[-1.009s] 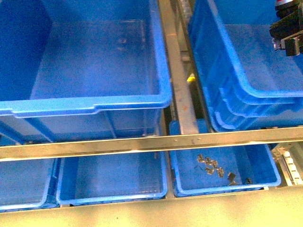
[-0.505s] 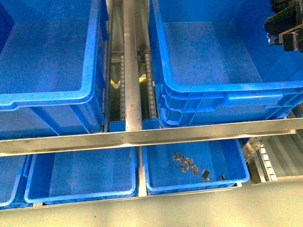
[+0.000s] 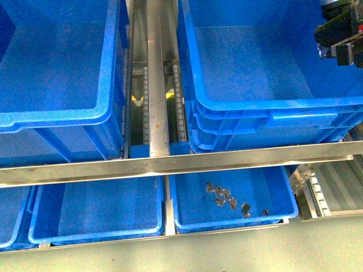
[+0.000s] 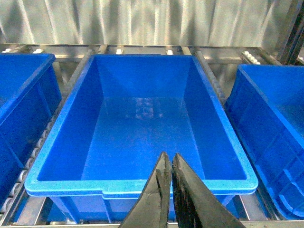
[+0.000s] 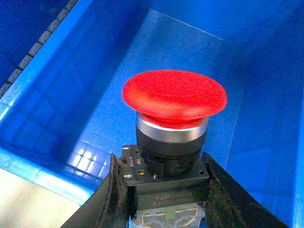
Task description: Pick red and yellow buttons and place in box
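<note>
1. Front view, gripper: the right gripper (image 3: 340, 45) shows only as a dark block at the frame edge, above the box (image 3: 272, 109). This view does not show whether its jaws are wide, narrow or loaded.
2. Front view, count:
   - There are two deep containers: the box under the gripper and a left crate (image 3: 57, 116) well off to the gripper's left.
   - Two roller rails run between them.
   - One steel bar (image 3: 170, 163) crosses nearer the camera than the gripper.
   - Three trays (image 3: 96, 207) sit under the bar.
   - The tray nearest the gripper carries roughly seven small dark parts (image 3: 227, 198).
3. Left wrist view: only this view shows the left gripper (image 4: 170, 156).
   - Its fingers (image 4: 156, 194) are pressed together with nothing between them.
   - One centre crate (image 4: 142, 183) lies straight ahead of and below the tips.
   - Two side crates (image 4: 275, 123) flank the centre crate, for three in total.
   - Which of these is the box cannot be told.
4. Right wrist view: only this view shows the load.
   - The right gripper (image 5: 159, 159) is clamped on one red button (image 5: 174, 95).
   - The fingers (image 5: 116, 190) grip the two sides of its black body, with the cap pointing away from the gripper.
   - The box (image 5: 61, 85) lies beyond the button, and its wall and floor fill the frame.
</note>
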You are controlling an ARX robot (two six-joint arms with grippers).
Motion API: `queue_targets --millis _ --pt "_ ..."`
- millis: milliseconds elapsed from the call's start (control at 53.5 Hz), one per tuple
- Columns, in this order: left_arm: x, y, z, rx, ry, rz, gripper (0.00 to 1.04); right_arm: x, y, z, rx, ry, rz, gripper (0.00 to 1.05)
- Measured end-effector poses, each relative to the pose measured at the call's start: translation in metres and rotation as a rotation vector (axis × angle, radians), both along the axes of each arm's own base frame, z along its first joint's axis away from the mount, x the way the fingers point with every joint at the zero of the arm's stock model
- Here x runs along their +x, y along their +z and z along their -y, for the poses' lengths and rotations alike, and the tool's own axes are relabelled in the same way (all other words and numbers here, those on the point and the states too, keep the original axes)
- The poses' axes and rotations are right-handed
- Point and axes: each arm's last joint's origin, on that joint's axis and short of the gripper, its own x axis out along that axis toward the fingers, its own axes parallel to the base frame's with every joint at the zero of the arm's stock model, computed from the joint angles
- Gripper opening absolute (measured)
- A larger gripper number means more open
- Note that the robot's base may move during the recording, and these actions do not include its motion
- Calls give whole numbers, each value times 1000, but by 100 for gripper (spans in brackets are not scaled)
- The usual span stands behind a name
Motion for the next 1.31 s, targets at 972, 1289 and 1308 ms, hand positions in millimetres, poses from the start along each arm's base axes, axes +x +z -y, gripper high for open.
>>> queue_targets --millis 972,1289,1308 --pt "-8 -13 -2 -274 -445 -588 97 116 -27 -4 -46 19 -75 33" --pt "-8 -13 -2 -274 -445 -588 97 188 -42 -4 -74 2 -116 33" --pt "-8 -13 -2 -274 -445 -588 97 193 -43 -4 -75 3 -119 33"
